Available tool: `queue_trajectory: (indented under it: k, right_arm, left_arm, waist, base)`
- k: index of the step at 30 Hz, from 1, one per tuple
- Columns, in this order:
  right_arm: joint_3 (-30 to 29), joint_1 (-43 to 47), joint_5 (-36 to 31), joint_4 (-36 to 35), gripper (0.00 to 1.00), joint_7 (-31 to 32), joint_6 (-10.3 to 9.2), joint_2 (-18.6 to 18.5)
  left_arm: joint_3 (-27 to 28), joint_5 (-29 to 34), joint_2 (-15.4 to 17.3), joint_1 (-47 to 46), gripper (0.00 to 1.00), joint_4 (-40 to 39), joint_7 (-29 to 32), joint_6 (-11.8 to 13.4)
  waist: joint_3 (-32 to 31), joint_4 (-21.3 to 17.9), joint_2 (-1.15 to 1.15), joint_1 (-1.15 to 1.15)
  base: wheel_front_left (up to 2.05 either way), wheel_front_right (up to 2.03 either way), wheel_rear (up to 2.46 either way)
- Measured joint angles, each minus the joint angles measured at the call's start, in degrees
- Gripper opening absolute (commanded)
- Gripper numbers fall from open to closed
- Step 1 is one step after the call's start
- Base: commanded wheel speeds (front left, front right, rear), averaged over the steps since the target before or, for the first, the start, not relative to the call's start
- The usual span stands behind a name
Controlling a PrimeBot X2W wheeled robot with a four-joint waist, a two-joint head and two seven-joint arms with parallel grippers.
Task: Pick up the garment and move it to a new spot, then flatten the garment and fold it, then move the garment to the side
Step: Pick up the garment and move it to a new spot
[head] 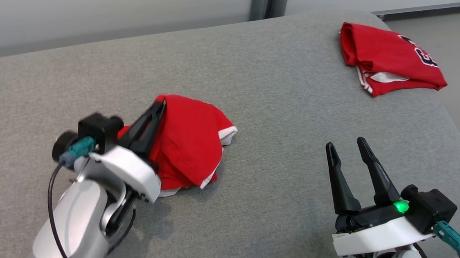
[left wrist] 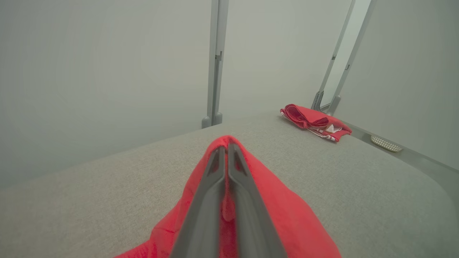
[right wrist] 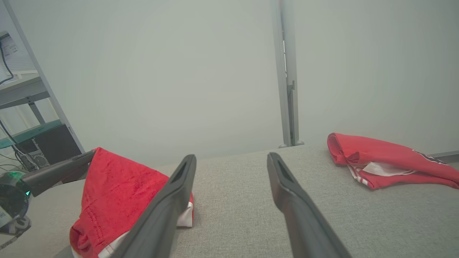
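A red garment (head: 190,142) with white trim hangs in a peak above the grey padded surface (head: 289,109), its lower folds resting on it. My left gripper (head: 160,105) is shut on the garment's top fold and holds that fold up. From the left wrist, the closed fingers (left wrist: 211,179) lie against each other with the red garment (left wrist: 276,211) draped on both sides. My right gripper (head: 345,144) stands open at the lower right, apart from the garment. The right wrist view has the right gripper (right wrist: 231,157) empty, the garment (right wrist: 114,186) to its left and the left fingers (right wrist: 57,172) at the peak.
A second red garment (head: 387,59) with dark lettering lies folded at the far right corner of the surface, also seen as a red bundle (left wrist: 315,122) and a red jersey (right wrist: 387,163). The surface's edge curves down on the right. A pale wall with grey posts (head: 264,2) stands behind.
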Motion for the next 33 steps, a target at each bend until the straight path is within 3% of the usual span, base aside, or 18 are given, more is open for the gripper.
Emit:
queue_trajectory:
  k: [7, 9, 10, 26, 33]
  right_arm:
    - [-0.3, 0.0, 0.1, -0.1, 1.00, 0.0, 0.00, 0.1]
    - [-0.1, 0.0, 0.3, -0.1, 1.00, 0.0, 0.00, 0.1]
    - [-0.1, 0.0, 0.6, -0.1, 1.00, 0.0, 0.00, 0.1]
    - [1.9, 0.1, 2.4, 1.4, 1.00, 0.0, 0.00, 0.2]
    - [4.5, 0.9, 3.7, 6.2, 1.00, 0.0, 0.00, -0.2]
  left_arm:
    - [-1.5, -3.0, 0.7, 4.1, 0.00, 2.4, 0.5, 0.0]
    - [-1.3, -4.0, 0.3, 4.6, 0.55, 2.9, 0.3, 0.0]
    - [-1.3, -4.5, 0.0, 4.7, 1.00, 2.9, 0.2, 0.0]
    - [4.7, -8.5, -1.4, 14.2, 1.00, -12.6, -7.3, 0.5]
    - [8.3, -6.8, -2.8, 20.0, 1.00, -15.5, -7.6, 0.6]
  waist:
    - [0.9, 2.7, 0.00, 0.00]
    - [1.0, 3.7, 0.00, 0.00]
    - [1.0, 4.1, 0.00, 0.00]
    - [-0.6, 10.3, 0.00, 0.00]
    - [-1.5, 14.1, 0.00, 0.00]
  base:
    - [0.00, 0.00, 0.00]
    - [0.00, 0.00, 0.00]
    - [0.00, 0.00, 0.00]
    - [0.00, 0.00, 0.00]
    - [0.00, 0.00, 0.00]
